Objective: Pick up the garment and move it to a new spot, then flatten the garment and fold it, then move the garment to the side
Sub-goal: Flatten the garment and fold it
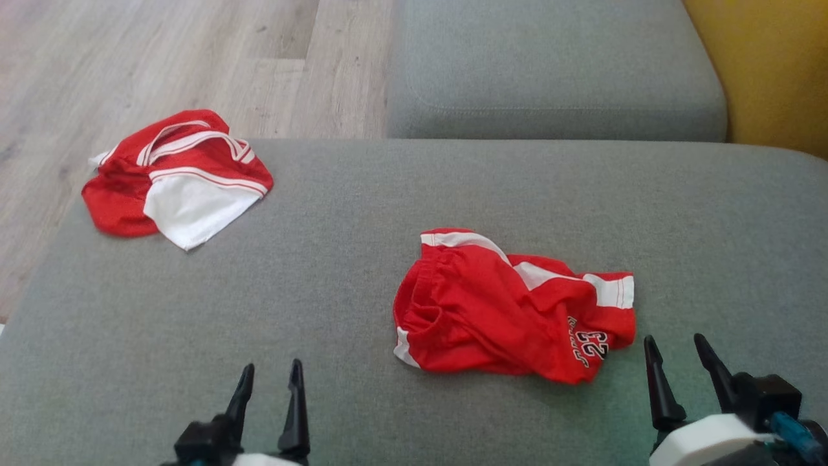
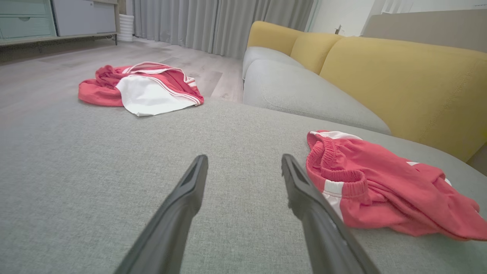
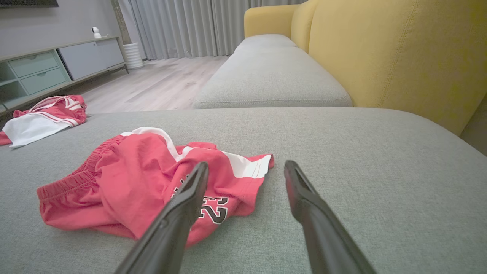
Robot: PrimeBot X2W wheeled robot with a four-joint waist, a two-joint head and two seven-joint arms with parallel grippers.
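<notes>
A crumpled pair of red shorts, the garment, lies on the grey sofa cushion, with white side stripes and the number 23 near its hem. My left gripper is open, low over the cushion, left of the shorts' waistband. Open too, my right gripper hovers just right of the shorts' numbered corner. Nothing is between either pair of fingers.
A second red and white garment lies bunched at the cushion's far left corner, partly over the edge. Beyond are a second grey seat cushion, yellow backrests, wooden floor and a low cabinet.
</notes>
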